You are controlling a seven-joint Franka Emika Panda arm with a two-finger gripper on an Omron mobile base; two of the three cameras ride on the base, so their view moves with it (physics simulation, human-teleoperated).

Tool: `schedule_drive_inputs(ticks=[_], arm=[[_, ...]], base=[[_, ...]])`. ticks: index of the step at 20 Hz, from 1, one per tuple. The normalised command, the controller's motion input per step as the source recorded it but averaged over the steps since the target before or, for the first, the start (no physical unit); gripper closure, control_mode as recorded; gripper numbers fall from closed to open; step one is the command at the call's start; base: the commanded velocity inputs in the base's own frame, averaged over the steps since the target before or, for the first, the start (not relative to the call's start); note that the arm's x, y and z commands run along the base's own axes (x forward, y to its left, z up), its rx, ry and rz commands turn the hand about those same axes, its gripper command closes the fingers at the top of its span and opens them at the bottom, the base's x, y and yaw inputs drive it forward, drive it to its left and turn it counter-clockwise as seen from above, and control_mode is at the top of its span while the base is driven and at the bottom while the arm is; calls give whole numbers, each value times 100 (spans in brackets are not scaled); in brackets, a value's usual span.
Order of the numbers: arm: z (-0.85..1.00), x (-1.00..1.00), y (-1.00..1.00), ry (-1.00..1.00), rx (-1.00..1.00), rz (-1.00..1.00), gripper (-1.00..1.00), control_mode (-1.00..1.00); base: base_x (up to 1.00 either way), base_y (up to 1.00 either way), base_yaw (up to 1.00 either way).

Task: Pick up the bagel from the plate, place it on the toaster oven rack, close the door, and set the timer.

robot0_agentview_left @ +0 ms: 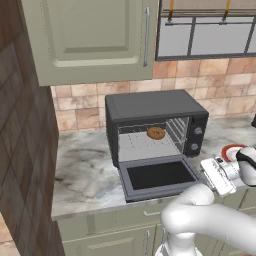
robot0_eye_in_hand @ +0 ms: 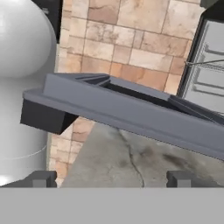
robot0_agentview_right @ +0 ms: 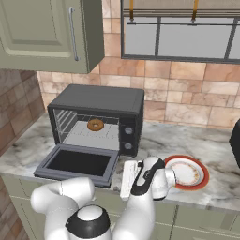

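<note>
The golden-brown bagel (robot0_agentview_left: 156, 133) (robot0_agentview_right: 95, 125) lies on the light-grey toaster oven rack (robot0_agentview_left: 137, 144) (robot0_agentview_right: 101, 137) inside the black oven. The door (robot0_agentview_left: 160, 176) (robot0_agentview_right: 77, 164) (robot0_eye_in_hand: 131, 109) hangs folded down flat in front of it. My gripper (robot0_agentview_left: 205, 169) (robot0_agentview_right: 123, 182) (robot0_eye_in_hand: 113, 178) hovers just right of the door's right edge, over the counter front. It is open, holds nothing and points sideways at the door. The red-rimmed plate (robot0_agentview_left: 229, 148) (robot0_agentview_right: 201, 180) sits empty to the right of my hand.
Two round knobs (robot0_agentview_left: 198, 131) (robot0_agentview_right: 125, 132) sit on the oven's right panel. Sage-green wall cabinets (robot0_agentview_left: 90, 40) hang above the oven, and a brown brick wall (robot0_agentview_left: 20, 150) closes the left side. The marble counter (robot0_agentview_left: 80, 170) has free room left of the oven.
</note>
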Motion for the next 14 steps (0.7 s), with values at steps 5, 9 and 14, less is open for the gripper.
schedule_drive_inputs(ticks=[5, 9, 14], arm=[[1, -3, 40, 25, 6, -1, -100, -100], [-14, -1, 51, 11, 0, -5, -100, -100], [-1, -23, 49, 12, 3, -7, -100, -100]], base=[[0, 0, 0], [0, 0, 0], [0, 0, 0]])
